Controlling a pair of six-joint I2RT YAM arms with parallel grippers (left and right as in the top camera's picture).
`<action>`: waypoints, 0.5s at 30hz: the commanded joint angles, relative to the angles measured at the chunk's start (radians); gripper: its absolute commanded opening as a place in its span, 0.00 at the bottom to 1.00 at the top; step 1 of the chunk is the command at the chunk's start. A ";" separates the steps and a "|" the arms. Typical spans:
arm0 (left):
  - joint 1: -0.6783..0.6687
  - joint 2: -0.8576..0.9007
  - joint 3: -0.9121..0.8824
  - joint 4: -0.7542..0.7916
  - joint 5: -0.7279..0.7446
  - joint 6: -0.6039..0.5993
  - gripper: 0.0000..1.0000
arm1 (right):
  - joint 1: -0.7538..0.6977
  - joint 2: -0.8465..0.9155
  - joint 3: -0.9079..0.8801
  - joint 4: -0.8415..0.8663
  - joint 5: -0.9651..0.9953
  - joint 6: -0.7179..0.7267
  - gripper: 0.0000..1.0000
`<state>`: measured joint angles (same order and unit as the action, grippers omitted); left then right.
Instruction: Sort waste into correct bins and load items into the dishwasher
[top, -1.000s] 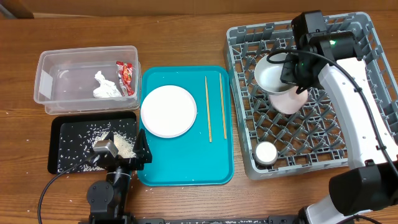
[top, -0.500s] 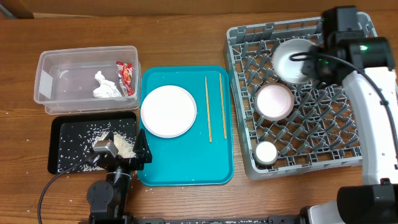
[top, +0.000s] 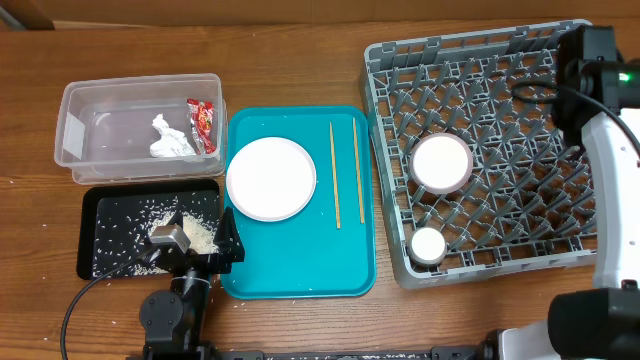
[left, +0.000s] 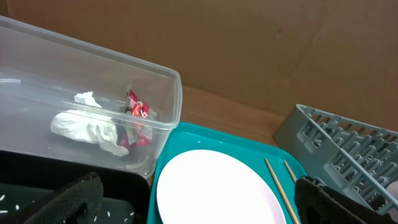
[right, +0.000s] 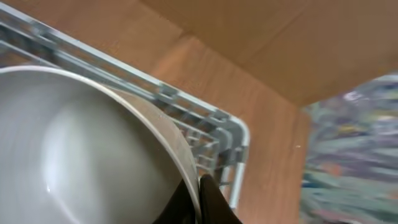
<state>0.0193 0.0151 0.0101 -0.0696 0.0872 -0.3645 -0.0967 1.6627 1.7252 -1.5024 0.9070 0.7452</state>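
My right gripper (right: 200, 186) is shut on the rim of a white bowl (right: 81, 143), held tilted over the far right corner of the grey dish rack (right: 219, 127). In the overhead view the right arm (top: 600, 65) hides this bowl at the rack's (top: 470, 42) back right. A pink-rimmed bowl (top: 441, 162) and a small white cup (top: 428, 245) sit in the rack. A white plate (top: 270, 178) and two chopsticks (top: 336, 175) lie on the teal tray (top: 300, 270). My left gripper (top: 225, 245) is open and empty above the right part of the black rice tray.
A clear bin (top: 75, 135) at the back left holds a white tissue (top: 168, 138) and a red wrapper (top: 203, 122). A black tray (top: 100, 205) with scattered rice lies in front of it. Brown cardboard stands behind the table.
My right arm has carried the white bowl from over the rack's back middle to its back right corner, where the arm now hides it from above. The left arm has not moved.
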 joint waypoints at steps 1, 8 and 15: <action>-0.007 -0.010 -0.005 0.001 0.007 -0.002 1.00 | 0.003 0.071 -0.074 -0.010 0.142 0.033 0.04; -0.007 -0.010 -0.005 0.001 0.007 -0.002 1.00 | 0.018 0.201 -0.090 -0.004 0.158 0.010 0.04; -0.007 -0.010 -0.005 0.001 0.008 -0.002 1.00 | 0.067 0.317 -0.090 -0.014 0.176 0.010 0.04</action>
<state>0.0189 0.0151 0.0101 -0.0696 0.0868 -0.3645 -0.0620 1.9327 1.6341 -1.5169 1.0470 0.7544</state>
